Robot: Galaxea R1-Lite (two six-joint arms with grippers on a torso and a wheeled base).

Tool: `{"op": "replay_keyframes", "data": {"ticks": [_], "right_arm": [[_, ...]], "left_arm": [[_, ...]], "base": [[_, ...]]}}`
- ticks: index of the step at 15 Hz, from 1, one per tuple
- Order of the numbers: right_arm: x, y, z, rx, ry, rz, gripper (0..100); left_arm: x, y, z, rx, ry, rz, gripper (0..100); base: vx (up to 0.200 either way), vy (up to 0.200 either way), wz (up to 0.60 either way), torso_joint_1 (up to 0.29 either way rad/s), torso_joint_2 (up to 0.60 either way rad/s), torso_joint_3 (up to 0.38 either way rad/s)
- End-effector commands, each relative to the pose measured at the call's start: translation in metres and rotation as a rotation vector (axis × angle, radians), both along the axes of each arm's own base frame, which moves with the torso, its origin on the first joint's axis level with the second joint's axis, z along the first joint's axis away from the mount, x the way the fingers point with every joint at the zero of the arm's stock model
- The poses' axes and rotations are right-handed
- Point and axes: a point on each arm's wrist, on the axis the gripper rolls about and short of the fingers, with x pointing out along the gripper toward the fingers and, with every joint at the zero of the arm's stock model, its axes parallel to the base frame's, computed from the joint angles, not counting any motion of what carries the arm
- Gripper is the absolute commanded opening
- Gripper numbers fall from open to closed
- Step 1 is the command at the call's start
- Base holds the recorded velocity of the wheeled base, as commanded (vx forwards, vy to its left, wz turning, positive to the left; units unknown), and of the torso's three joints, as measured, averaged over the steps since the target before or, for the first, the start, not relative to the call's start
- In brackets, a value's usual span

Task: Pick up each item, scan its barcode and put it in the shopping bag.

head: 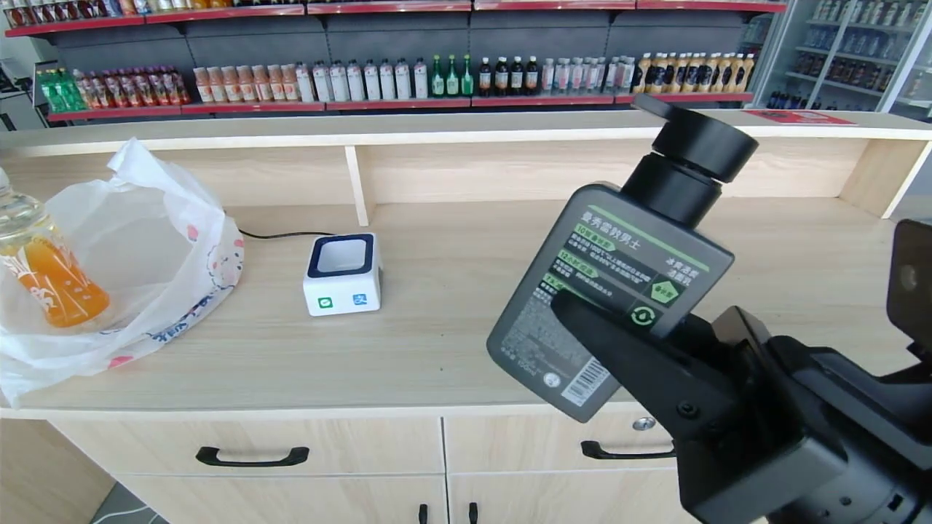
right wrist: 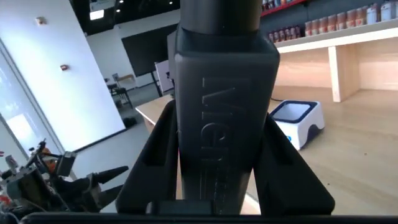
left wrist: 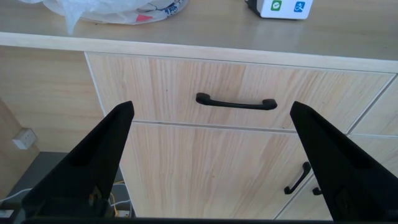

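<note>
Bottled drinks (head: 364,80) line red-edged shelves (head: 397,105) behind the wooden counter (head: 451,291). Black-handled drawers (head: 342,440) sit beneath its top.

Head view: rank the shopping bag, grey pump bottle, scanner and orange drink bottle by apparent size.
1-2. shopping bag and grey pump bottle: about equal; the bottle is held near the camera, so unranked.
3. orange drink bottle, partly cut off at the edge.
4. scanner.
</note>
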Motion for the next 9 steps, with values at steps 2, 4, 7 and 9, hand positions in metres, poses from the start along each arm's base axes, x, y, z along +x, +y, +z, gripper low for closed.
{"op": "replay_keyframes", "data": {"ticks": [2, 4, 7, 9], "right_arm": [[0.041, -0.026, -0.008, -0.059, -0.014, -0.268, 0], [0.052, -0.034, -0.007, -0.06, -0.022, -0.333, 0], [0.077, -0.047, -0.008, -0.11, -0.059, -0.485, 0], [0.095, -0.054, -0.004, -0.106, -0.078, -0.567, 0]], "left_arm": [[0.0, 0.0, 0.0, 0.0, -0.001, 0.0, 100], [0.0, 0.0, 0.0, 0.001, 0.001, 0.0, 100], [0.0, 0.0, 0.0, 0.001, -0.001, 0.0, 100], [0.0, 0.0, 0.0, 0.001, -0.001, 0.0, 100]], "base": [[0.0, 0.0, 0.0, 0.0, 0.0, 0.0], [0.0, 0.0, 0.0, 0.0, 0.0, 0.0], [0.0, 0.0, 0.0, 0.0, 0.0, 0.0], [0.0, 0.0, 0.0, 0.0, 0.0, 0.0]]}}
